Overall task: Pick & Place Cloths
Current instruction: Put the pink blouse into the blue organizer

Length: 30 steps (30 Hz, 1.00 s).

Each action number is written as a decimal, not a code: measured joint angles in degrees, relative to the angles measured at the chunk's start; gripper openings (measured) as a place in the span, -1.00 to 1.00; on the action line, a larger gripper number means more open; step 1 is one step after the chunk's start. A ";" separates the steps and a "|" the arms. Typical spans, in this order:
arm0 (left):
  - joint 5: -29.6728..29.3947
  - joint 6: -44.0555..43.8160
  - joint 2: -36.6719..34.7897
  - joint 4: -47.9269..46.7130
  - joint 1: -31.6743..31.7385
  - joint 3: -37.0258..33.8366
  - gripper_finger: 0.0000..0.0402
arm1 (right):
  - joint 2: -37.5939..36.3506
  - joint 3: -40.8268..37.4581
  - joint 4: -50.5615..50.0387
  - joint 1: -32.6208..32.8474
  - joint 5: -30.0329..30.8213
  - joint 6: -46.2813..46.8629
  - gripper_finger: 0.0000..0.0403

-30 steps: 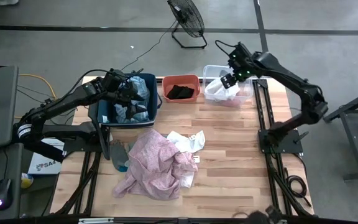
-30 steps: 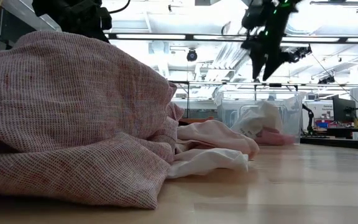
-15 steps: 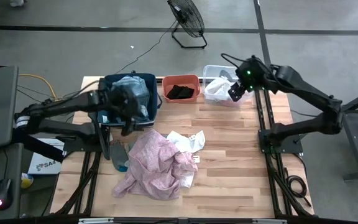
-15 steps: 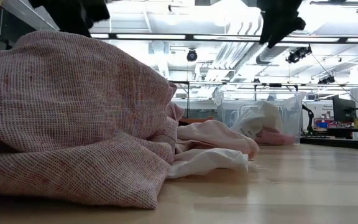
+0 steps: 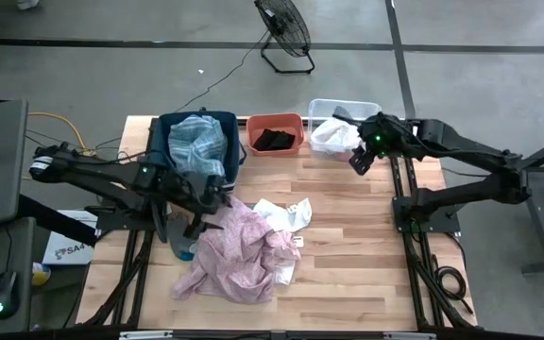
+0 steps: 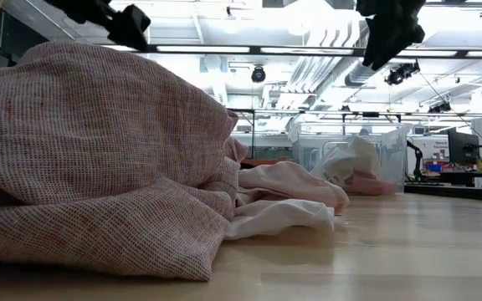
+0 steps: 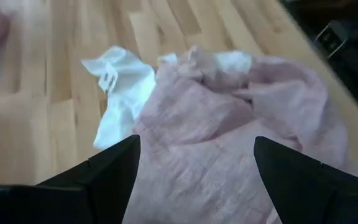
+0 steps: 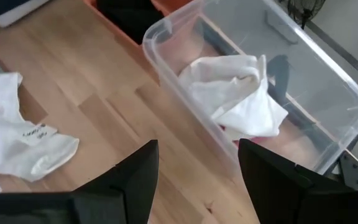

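A large pale pink cloth lies crumpled on the table, with a white cloth at its far right edge and a grey-green cloth at its left. My left gripper hovers open over the pink cloth's far left part and touches nothing. My right gripper is open and empty, above the table just near of the clear bin. A plaid cloth fills the blue bin. A black cloth lies in the orange bin. A white cloth lies in the clear bin.
Three bins stand in a row along the table's far edge: blue, orange and clear. The table's near right part is bare wood. A floor fan stands beyond the table.
My left gripper has gone from over the blue bin toward the table's near edge and now hangs over the pink cloth; the plaid cloth stays in the bin. My right gripper has gone from over the clear bin toward the near edge, and the white cloth stays in the bin.
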 joint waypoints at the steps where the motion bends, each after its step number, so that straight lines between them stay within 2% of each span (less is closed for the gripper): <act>1: -0.52 0.64 1.03 0.12 -0.73 -0.01 0.54 | -0.04 -0.34 0.18 0.68 -0.04 0.13 0.06; 8: -3.13 2.15 9.93 2.50 -2.16 0.01 0.54 | -0.03 -0.77 0.90 5.40 1.71 1.25 0.06; 21: 1.39 5.73 19.58 3.05 -2.06 -0.10 0.54 | -0.02 -0.77 1.50 10.86 3.15 3.39 0.06; 30: 4.22 5.60 25.16 3.68 -2.04 0.00 0.54 | 0.01 -0.77 1.76 11.71 3.13 4.70 0.06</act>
